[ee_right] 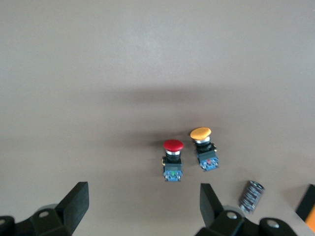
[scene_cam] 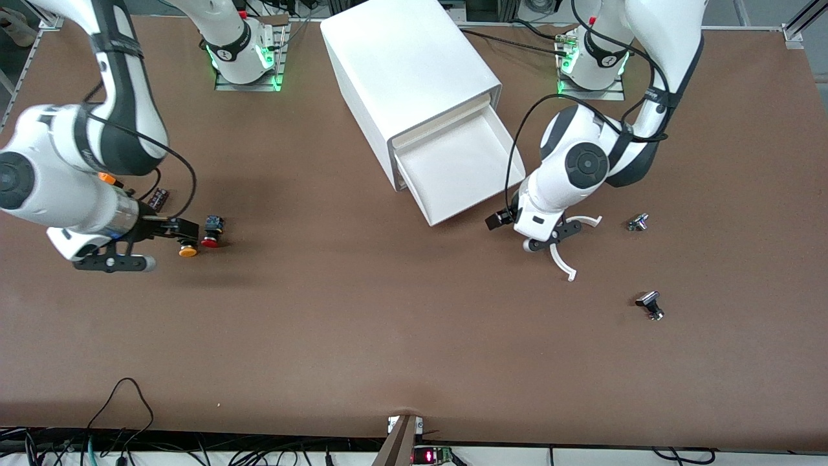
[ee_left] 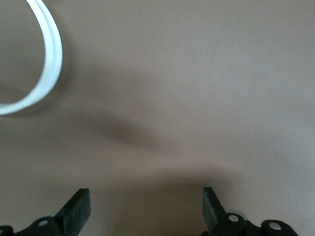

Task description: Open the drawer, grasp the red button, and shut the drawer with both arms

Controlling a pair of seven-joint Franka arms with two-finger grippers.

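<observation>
The white cabinet (scene_cam: 407, 71) stands at the table's middle near the arms' bases. Its lowest drawer (scene_cam: 491, 139) is pulled out, and no content shows in it. The red-capped button (scene_cam: 210, 238) lies on the table toward the right arm's end, beside a yellow-capped one (scene_cam: 188, 250). My right gripper (scene_cam: 158, 246) is open just beside them. In the right wrist view the red button (ee_right: 173, 160) lies ahead of the open right gripper (ee_right: 142, 206). My left gripper (scene_cam: 555, 239) is open and empty over bare table beside the drawer; it is also open in its wrist view (ee_left: 146, 209).
A white curved piece shows at the left gripper; it also shows in the left wrist view (ee_left: 49, 59). Two small metal parts (scene_cam: 638, 222) (scene_cam: 651, 305) lie toward the left arm's end. A small dark cylinder (ee_right: 251, 195) lies near the yellow button (ee_right: 204, 147).
</observation>
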